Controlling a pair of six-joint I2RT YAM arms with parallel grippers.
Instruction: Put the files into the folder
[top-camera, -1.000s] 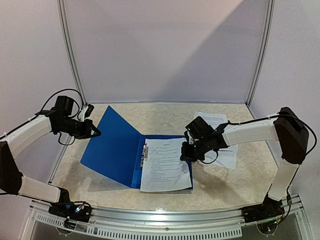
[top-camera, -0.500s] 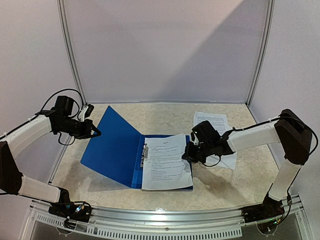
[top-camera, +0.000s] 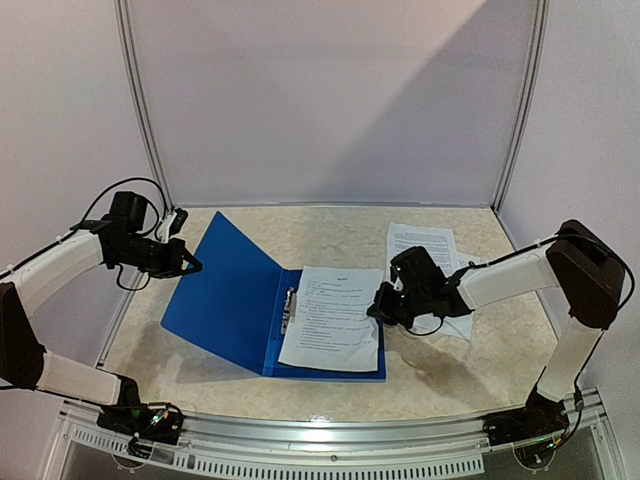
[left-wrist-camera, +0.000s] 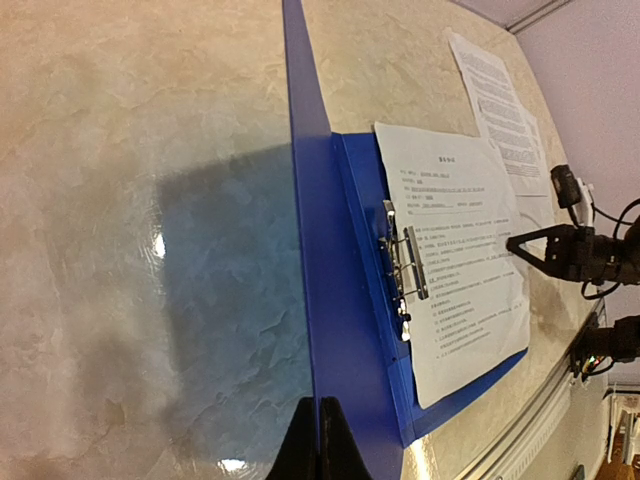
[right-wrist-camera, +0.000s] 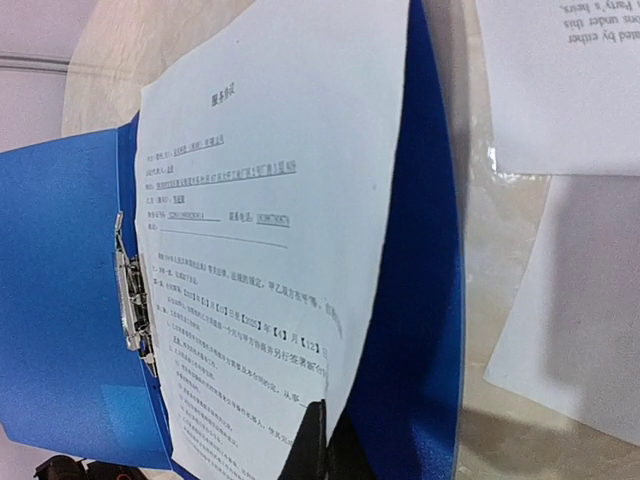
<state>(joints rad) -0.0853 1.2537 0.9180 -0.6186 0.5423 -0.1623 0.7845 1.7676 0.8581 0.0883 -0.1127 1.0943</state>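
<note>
right gripper (right-wrist-camera: 319, 442) is pinched tight on the near edge of one sheet (right-wrist-camera: 265, 230) lying ahead of it across the open folder (right-wrist-camera: 55, 300) up to the metal clip (right-wrist-camera: 131, 300), more files (right-wrist-camera: 565, 80) on the table (right-wrist-camera: 480, 250) beside it, left gripper (left-wrist-camera: 318, 442) clamped on the folder's raised cover

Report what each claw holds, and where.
Left claw pinches the folder by its raised cover's outer edge. Right claw pinches the sheet lying in the folder, at its right edge.
</note>
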